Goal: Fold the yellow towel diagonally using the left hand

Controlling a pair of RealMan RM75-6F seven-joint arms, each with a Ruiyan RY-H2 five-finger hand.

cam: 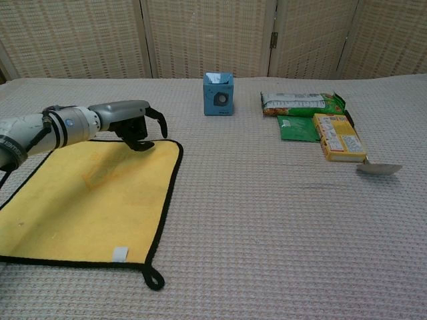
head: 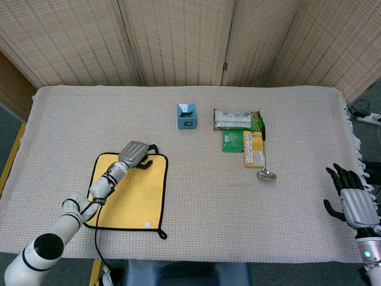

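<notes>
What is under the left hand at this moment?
The left hand hangs over the far right corner of the yellow towel, fingers curled down toward it. The patch of cloth right beneath the palm is hidden, so contact cannot be confirmed.

Bright, even indoor light, soft faint shadows under the left hand [cam: 131, 123] and spoon [cam: 378, 169], no glare, both views sharp, slight wide-angle bowing at tabletop [head: 196, 196] edges

Contents: one yellow towel [head: 132, 192]; one blue box [head: 186, 115]; three food packets [head: 237, 119] [head: 233, 141] [head: 253, 148]; one spoon [head: 266, 174]; two hands [head: 134, 153] [head: 352, 201].
</notes>
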